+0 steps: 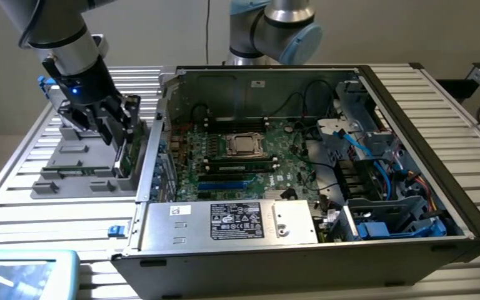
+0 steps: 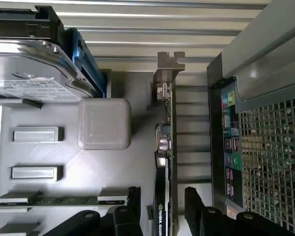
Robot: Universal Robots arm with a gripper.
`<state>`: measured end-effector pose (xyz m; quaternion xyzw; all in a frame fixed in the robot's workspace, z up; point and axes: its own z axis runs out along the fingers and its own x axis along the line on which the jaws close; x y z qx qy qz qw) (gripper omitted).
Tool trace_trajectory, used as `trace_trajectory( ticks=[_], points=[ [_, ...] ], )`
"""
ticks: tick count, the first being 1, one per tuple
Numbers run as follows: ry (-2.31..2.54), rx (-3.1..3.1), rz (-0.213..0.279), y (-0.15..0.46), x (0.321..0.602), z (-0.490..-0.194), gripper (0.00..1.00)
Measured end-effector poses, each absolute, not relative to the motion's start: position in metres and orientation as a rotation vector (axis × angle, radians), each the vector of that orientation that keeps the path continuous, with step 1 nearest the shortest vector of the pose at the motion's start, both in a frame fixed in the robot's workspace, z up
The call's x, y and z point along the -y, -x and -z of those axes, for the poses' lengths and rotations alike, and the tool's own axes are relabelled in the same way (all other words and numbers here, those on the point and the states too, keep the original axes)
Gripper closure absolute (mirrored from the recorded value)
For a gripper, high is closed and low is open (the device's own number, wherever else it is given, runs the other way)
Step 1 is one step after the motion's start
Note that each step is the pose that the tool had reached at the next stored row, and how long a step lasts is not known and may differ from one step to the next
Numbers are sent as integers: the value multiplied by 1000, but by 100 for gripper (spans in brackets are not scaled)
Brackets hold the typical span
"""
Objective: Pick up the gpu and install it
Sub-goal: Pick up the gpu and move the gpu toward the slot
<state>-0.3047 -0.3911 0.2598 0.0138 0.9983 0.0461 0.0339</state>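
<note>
Straddling the gpu [image 2: 166, 147] with fingers [image 2: 194, 209] spread wide and a gap on either side, the gripper [image 2: 162, 199] hangs over the grey holder tray [image 2: 123, 88] at its edge nearest the computer case [image 1: 307, 81], where the card stands on edge, its black cover reading NVIDIA.

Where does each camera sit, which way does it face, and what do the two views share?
Exterior view: raised, off the arm, looking down into the open computer case; the arm and its jaws show at the exterior view's left.
Wrist view: on the wrist, looking down between open jaws that straddle the upright gpu.
Shared: the gpu, the grey tray, the computer case.
</note>
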Motion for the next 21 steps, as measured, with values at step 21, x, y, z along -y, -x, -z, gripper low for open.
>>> trace_trajectory(
  ticks=[21],
  points=[
    [-44,-3061,-193,305,391,-236,51]
  ],
)
